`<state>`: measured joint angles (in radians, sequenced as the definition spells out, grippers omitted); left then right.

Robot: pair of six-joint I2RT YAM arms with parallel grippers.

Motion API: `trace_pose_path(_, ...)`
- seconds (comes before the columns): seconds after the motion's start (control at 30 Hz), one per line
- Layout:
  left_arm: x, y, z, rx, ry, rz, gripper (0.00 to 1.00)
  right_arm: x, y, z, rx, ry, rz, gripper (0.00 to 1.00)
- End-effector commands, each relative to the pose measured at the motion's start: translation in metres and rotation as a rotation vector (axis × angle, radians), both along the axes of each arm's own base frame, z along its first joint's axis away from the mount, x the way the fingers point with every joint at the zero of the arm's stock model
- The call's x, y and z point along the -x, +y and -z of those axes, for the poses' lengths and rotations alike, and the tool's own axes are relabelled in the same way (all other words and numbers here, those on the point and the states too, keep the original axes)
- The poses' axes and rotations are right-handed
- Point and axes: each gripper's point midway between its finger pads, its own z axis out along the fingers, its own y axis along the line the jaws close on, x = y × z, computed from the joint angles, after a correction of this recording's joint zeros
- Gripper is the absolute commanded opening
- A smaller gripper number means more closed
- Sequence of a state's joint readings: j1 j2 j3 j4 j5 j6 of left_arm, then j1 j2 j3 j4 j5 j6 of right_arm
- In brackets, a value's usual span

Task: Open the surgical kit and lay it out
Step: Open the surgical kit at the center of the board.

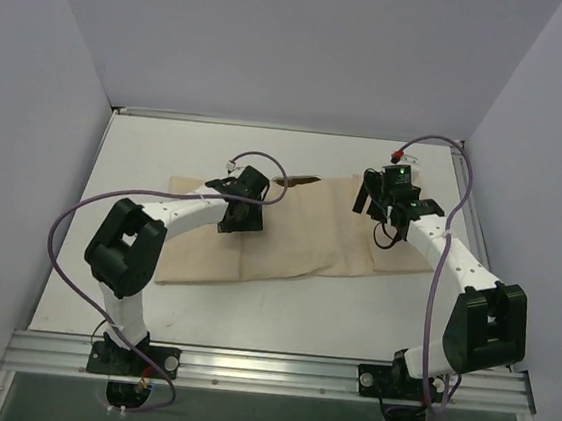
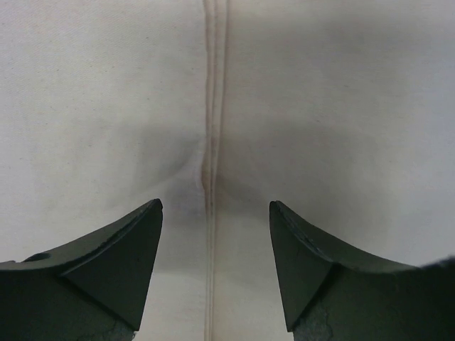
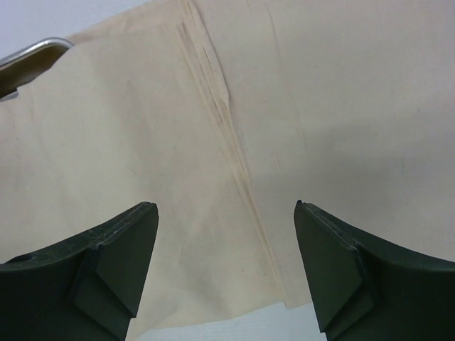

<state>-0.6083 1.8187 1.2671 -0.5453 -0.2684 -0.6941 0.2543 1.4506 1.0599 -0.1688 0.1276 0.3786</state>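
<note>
**A:** Jaws first. How do they stand?

**B:** Both are spread wide with nothing between them. The left gripper (image 2: 213,213) hangs low over the cloth wrap (image 1: 298,242), straddling a stitched seam (image 2: 211,85) that runs straight away from it. The right gripper (image 3: 224,213) is also open and empty, with a folded edge (image 3: 213,92) of several layers passing between its fingers.

**A:** Which way does that edge run?

**B:** It starts near the right finger and slants away up and to the left. The jaws sit across it rather than along it, so I judge that closing on it would pinch the flap.

**A:** And the wrap itself?

**B:** It lies flat on the table (image 1: 147,146), with its long axis running side to side and one arm over each half. It is only partly unfolded.

**A:** Where is the tray?

**B:** A shiny rim of the tray (image 3: 35,51) pokes out from under the cloth, ahead and to the left of the right jaws. From above, a dark sliver (image 1: 302,181) shows at the wrap's far edge between the two arms. It is probably the same thing, but I cannot be sure.

**A:** Which arm is nearer?

**B:** From above, the left looks slightly nearer to that sliver. The right is the one placed on the flap covering the tray. What else the cloth covers is hidden.
</note>
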Motion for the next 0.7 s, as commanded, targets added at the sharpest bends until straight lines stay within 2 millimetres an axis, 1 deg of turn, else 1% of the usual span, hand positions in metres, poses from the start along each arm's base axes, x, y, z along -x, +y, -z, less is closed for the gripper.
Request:
trace_pose_path(0.0, -0.011, 0.012, 0.000, -0.093, -0.022, -0.050, 0.70, -0.003, 0.003, -0.020, -0.055, -0.086, -0.017, 0.77)
trace_pose_path(0.07, -0.013, 0.016, 0.009, -0.133, -0.010, -0.065, 0.69, -0.002, 0.008, -0.022, -0.071, -0.103, -0.036, 0.73)
trace_pose_path(0.1, -0.014, 0.017, 0.012, -0.147, -0.008, -0.068, 0.68, 0.000, 0.008, -0.018, -0.073, -0.098, -0.044, 0.72)
trace_pose_path(0.13, -0.014, 0.018, 0.019, -0.162, 0.005, -0.068, 0.65, -0.001, 0.009, -0.019, -0.075, -0.106, -0.050, 0.67)
trace_pose_path(0.2, -0.016, 0.018, 0.024, -0.173, 0.016, -0.070, 0.61, 0.000, 0.008, -0.014, -0.068, -0.097, -0.054, 0.63)
trace_pose_path(0.3, -0.017, 0.019, 0.030, -0.193, 0.032, -0.071, 0.45, 0.000, 0.005, -0.010, -0.052, -0.085, -0.057, 0.59)
trace_pose_path(0.33, -0.018, 0.020, 0.027, -0.196, 0.021, -0.077, 0.39, 0.000, 0.004, -0.009, -0.048, -0.084, -0.055, 0.57)
trace_pose_path(0.37, -0.018, 0.022, 0.024, -0.200, 0.013, -0.081, 0.28, 0.000, 0.004, -0.008, -0.044, -0.081, -0.058, 0.56)
trace_pose_path(0.4, -0.018, 0.024, 0.022, -0.204, 0.007, -0.083, 0.23, 0.000, 0.004, -0.007, -0.044, -0.081, -0.060, 0.56)
trace_pose_path(0.43, -0.019, 0.026, 0.012, -0.200, -0.015, -0.090, 0.19, 0.000, 0.003, -0.006, -0.042, -0.080, -0.058, 0.55)
trace_pose_path(0.5, -0.021, 0.031, 0.002, -0.202, -0.032, -0.094, 0.11, 0.000, 0.004, -0.005, -0.045, -0.080, -0.062, 0.52)
trace_pose_path(0.53, -0.022, 0.034, -0.009, -0.194, -0.049, -0.099, 0.07, -0.001, 0.004, -0.004, -0.046, -0.079, -0.063, 0.51)
trace_pose_path(0.57, -0.023, 0.036, -0.016, -0.185, -0.057, -0.104, 0.02, -0.001, 0.004, -0.004, -0.047, -0.079, -0.062, 0.51)
trace_pose_path(0.6, -0.023, 0.039, -0.021, -0.186, -0.062, -0.103, 0.02, -0.001, 0.005, -0.004, -0.049, -0.077, -0.065, 0.51)
trace_pose_path(0.63, -0.026, 0.044, -0.032, -0.172, -0.080, -0.114, 0.02, -0.002, 0.006, -0.001, -0.053, -0.071, -0.070, 0.50)
trace_pose_path(0.67, -0.027, 0.048, -0.038, -0.162, -0.084, -0.120, 0.02, -0.002, 0.007, 0.000, -0.055, -0.068, -0.066, 0.50)
